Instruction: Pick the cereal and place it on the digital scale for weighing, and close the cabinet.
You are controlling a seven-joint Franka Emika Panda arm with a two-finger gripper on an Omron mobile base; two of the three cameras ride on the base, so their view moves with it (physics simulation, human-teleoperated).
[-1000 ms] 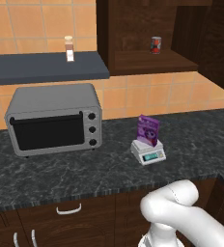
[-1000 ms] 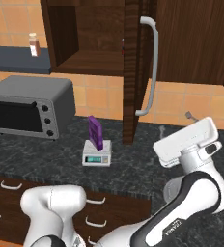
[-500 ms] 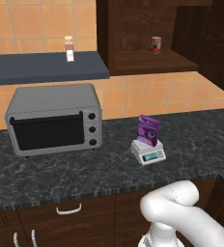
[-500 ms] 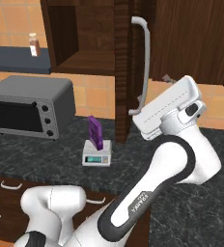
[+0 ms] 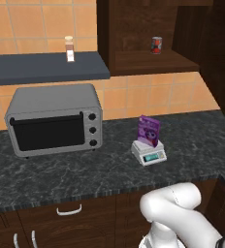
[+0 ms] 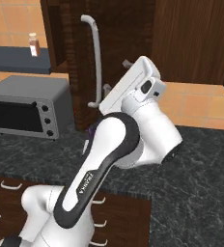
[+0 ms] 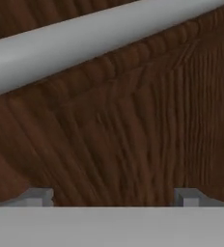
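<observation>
i see the cereal (image 5: 149, 131) resting on the digital scale (image 5: 149, 152). the cabinet (image 7: 133, 140) door looks stiff and heavy; my gripper (image 7: 115, 197), spread wide, faces its handle (image 7: 85, 41), so i'd push flat beside it.

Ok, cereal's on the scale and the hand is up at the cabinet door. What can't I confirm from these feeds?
- Right base view: the robot's arm hides the cereal and scale.
- Left base view: digital scale display too small to read; cereal print unreadable; the cabinet door is cut off by the right edge.
- Hand view: the open gripper faces the door and its handle; contact cannot be judged.
</observation>
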